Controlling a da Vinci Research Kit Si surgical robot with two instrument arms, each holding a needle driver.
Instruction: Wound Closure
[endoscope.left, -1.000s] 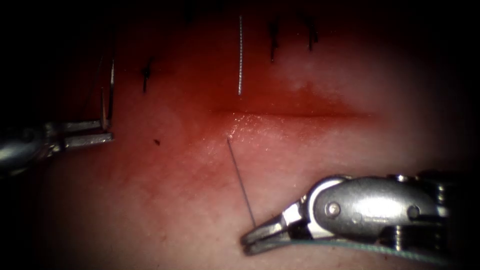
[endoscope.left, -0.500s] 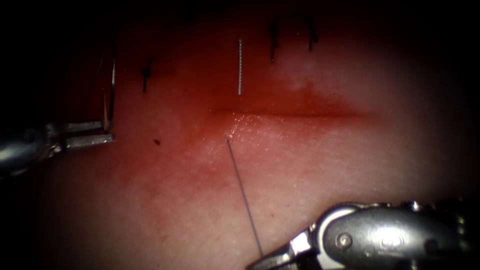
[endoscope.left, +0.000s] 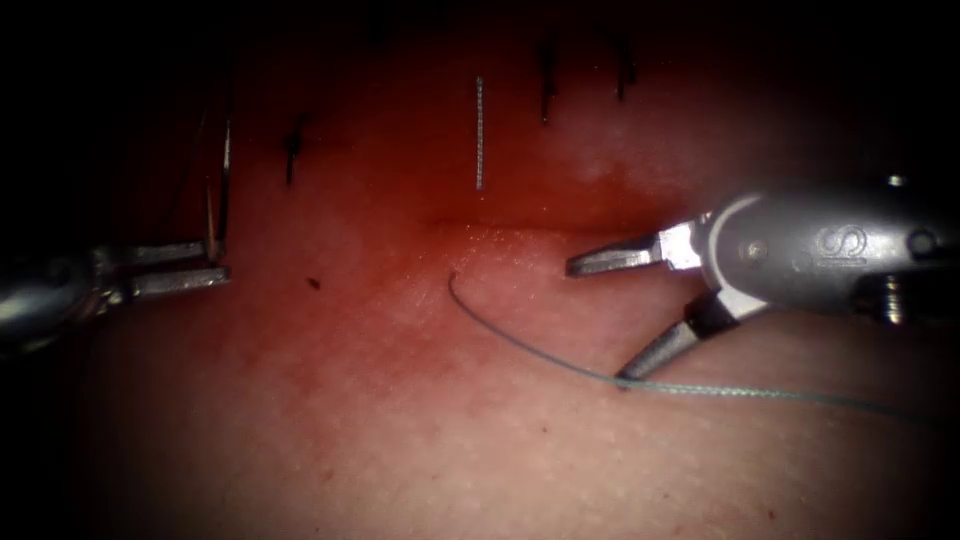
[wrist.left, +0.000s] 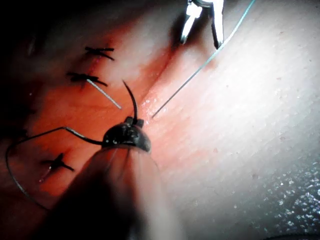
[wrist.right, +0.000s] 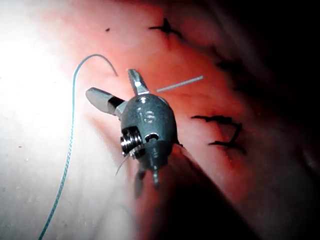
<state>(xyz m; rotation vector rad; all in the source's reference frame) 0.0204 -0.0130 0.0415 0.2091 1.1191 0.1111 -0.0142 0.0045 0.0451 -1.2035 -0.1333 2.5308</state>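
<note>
My left tool (endoscope.left: 215, 265) sits far left of the cut (endoscope.left: 600, 230), jaws shut on the curved needle (endoscope.left: 223, 175). The needle rises from the jaws, clear of the tissue (endoscope.left: 400, 440). The left wrist view shows the same grip (wrist.left: 134, 121), the needle (wrist.left: 132, 102) arcing away and dark thread (wrist.left: 65, 130) trailing off it. My right tool (endoscope.left: 596, 324) hovers just below the cut's middle, jaws wide open and holding nothing. The green thread (endoscope.left: 520, 345) leaves the tissue near the cut's left end, lies slack, and runs past the lower jaw's tip. The right wrist view shows those open jaws (wrist.right: 110, 82) beside the thread (wrist.right: 72, 105).
Several dark finished stitches (endoscope.left: 545, 80) cross the closed stretch above the cut, with another (endoscope.left: 292, 150) further left. A pale straight length of thread (endoscope.left: 480, 130) stands above the cut's left end. Red fluid (endoscope.left: 520, 205) stains the tissue around the cut.
The right tool drew the thread taut downward, then opened and let it go. It moved up and right to the cut. The thread now lies slack. The left tool stayed still.
</note>
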